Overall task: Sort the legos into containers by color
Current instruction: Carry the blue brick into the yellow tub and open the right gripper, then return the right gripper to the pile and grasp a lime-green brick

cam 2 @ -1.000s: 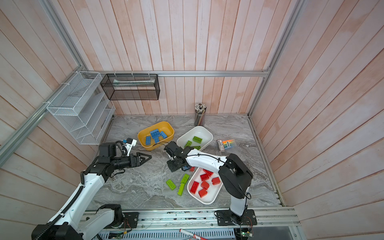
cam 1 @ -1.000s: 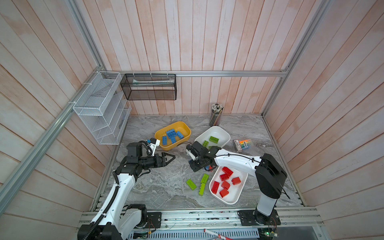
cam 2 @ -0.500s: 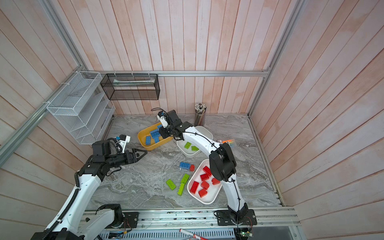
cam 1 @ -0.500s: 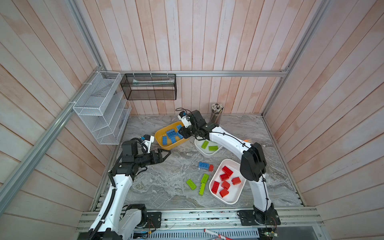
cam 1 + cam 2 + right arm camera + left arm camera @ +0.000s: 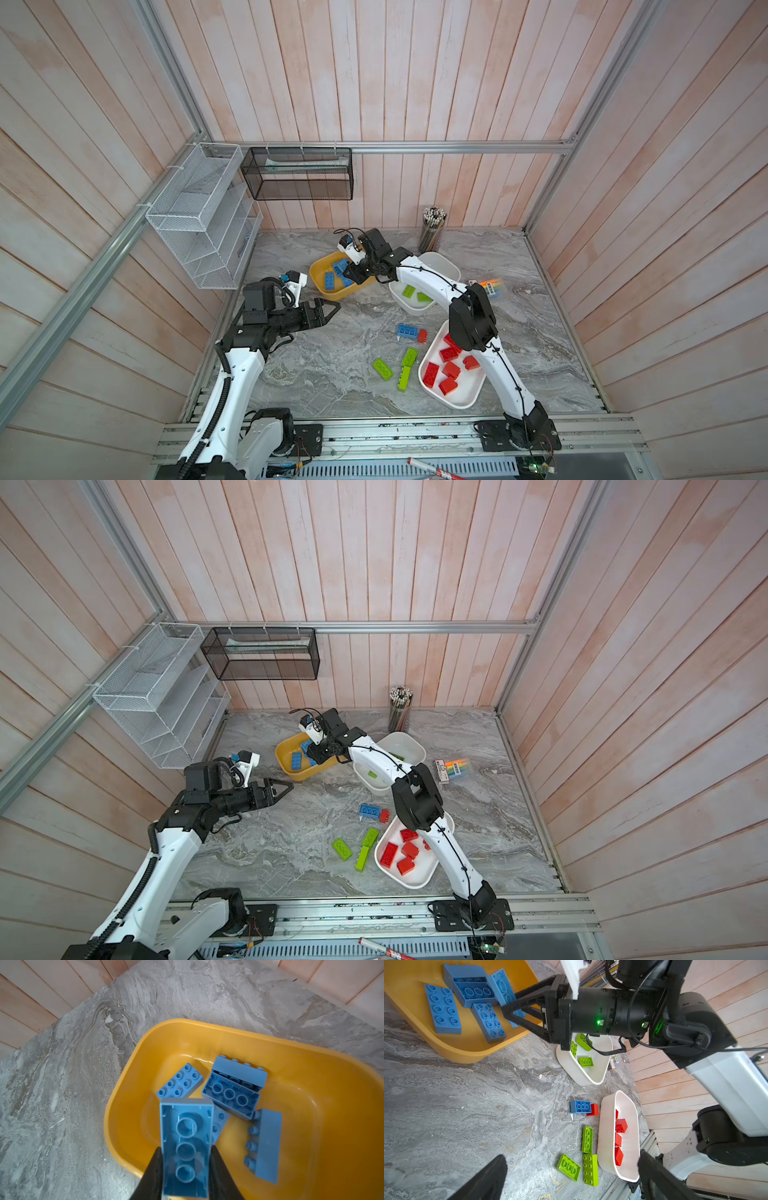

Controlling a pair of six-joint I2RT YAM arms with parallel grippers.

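The right gripper (image 5: 185,1149), which a second ago was low among the loose bricks at mid-table, now hangs over the yellow tub (image 5: 311,1095), and the left arm has drawn back slightly.

In the right wrist view, the black fingers (image 5: 152,1169) clamp the long sides of a held blue brick (image 5: 187,1126). Its hollow underside faces the camera, above the tub's near wall. Five more blue bricks (image 5: 232,1088) lie inside the tub. In both top views the gripper body hides the held brick. The left wrist view shows the grip side-on over the tub's rim.

The left gripper (image 5: 330,311) is spread wide and holds nothing, above bare table near the yellow tub.

Further out, a lone blue brick (image 5: 407,331) touches a small red brick (image 5: 422,336) on the table. Three green bricks (image 5: 382,368) lie just beside the white tub of red bricks (image 5: 457,401). The far white tub (image 5: 440,262) shows two green bricks in a top view and three from the left wrist. The right arm partly covers the marker pack (image 5: 453,769) in one top view, and it shows clearly in the other.
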